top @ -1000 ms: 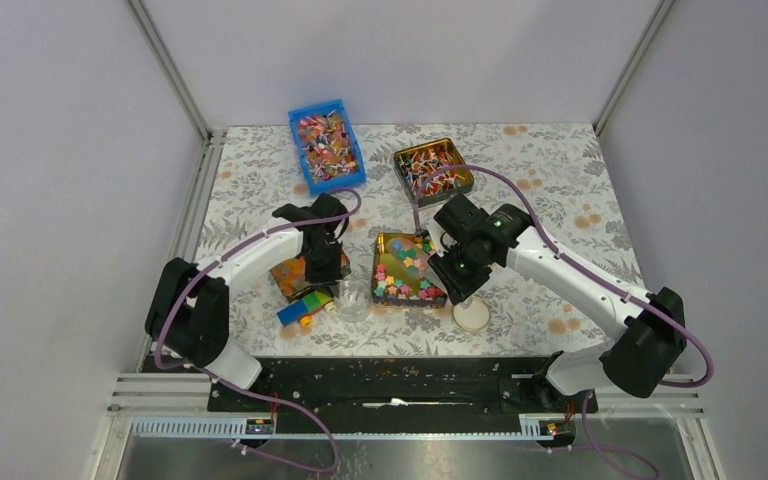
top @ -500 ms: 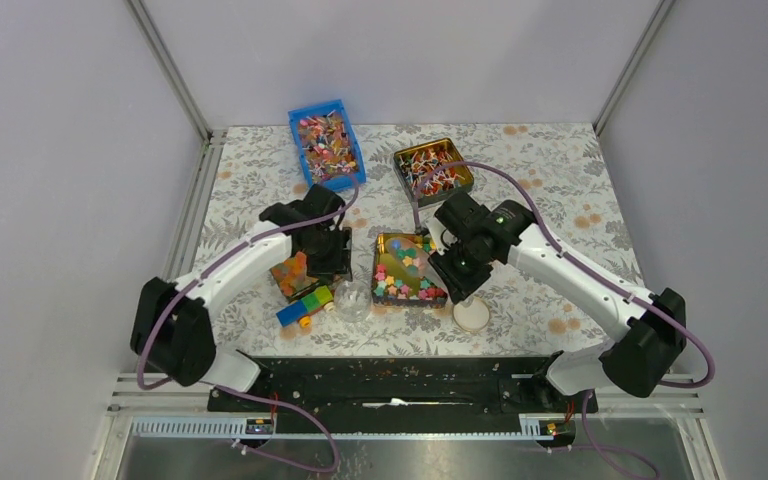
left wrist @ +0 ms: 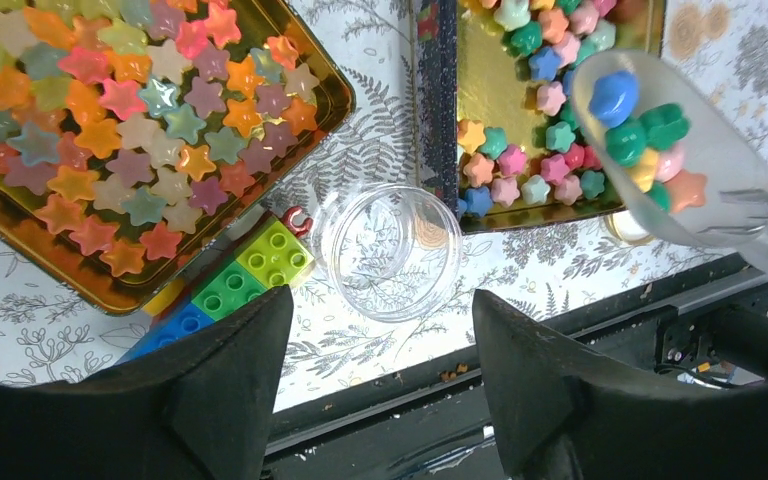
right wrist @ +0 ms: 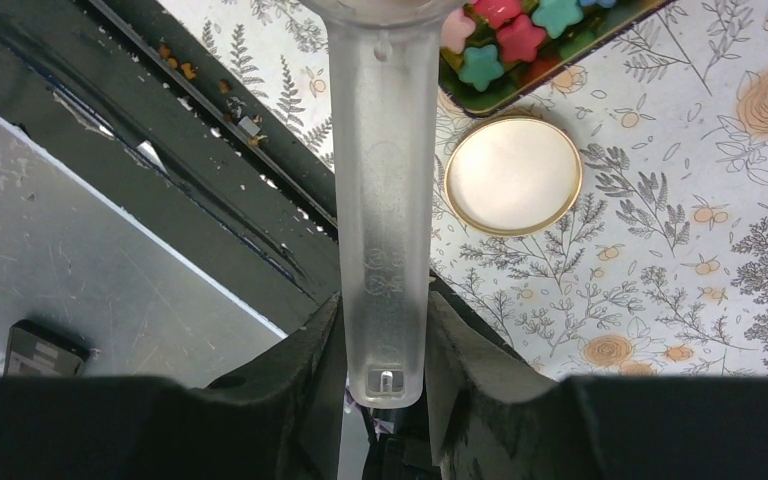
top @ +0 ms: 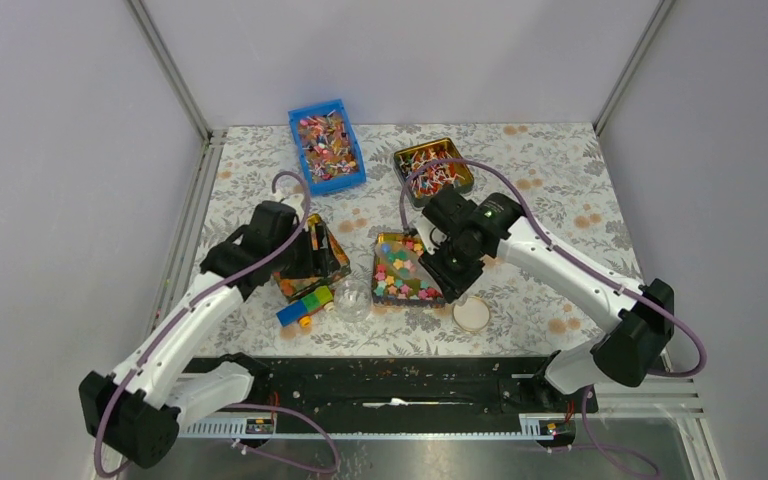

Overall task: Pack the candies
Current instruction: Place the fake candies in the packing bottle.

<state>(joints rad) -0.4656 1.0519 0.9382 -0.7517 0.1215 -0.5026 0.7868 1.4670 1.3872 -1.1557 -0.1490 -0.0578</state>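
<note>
The candies (left wrist: 535, 120) are small opaque stars in mixed colours, lying in a gold tin (top: 388, 240). My right gripper (right wrist: 382, 310) is shut on the handle of a clear plastic scoop (right wrist: 382, 200). It sits over the tin's right side in the top view (top: 447, 268). The scoop bowl (left wrist: 660, 150) holds several candies above the tin. An empty clear jar (left wrist: 392, 250) stands left of the tin, also in the top view (top: 352, 298). My left gripper (left wrist: 380, 300) is open and empty above the gummy tin's right side, shown in the top view (top: 320, 258).
A tin of translucent star gummies (left wrist: 130, 130) lies left of the jar, with toy bricks (left wrist: 230, 290) at its near edge. A round lid (right wrist: 513, 175) lies near the tin's right corner. A blue bin (top: 327, 148) and a gold tin of wrapped candies (top: 432, 170) stand at the back.
My left elbow has swung out to the left and the gripper has risen and opened over the gummy tin. My right gripper with the scoop has shifted slightly left over the candy tin.
</note>
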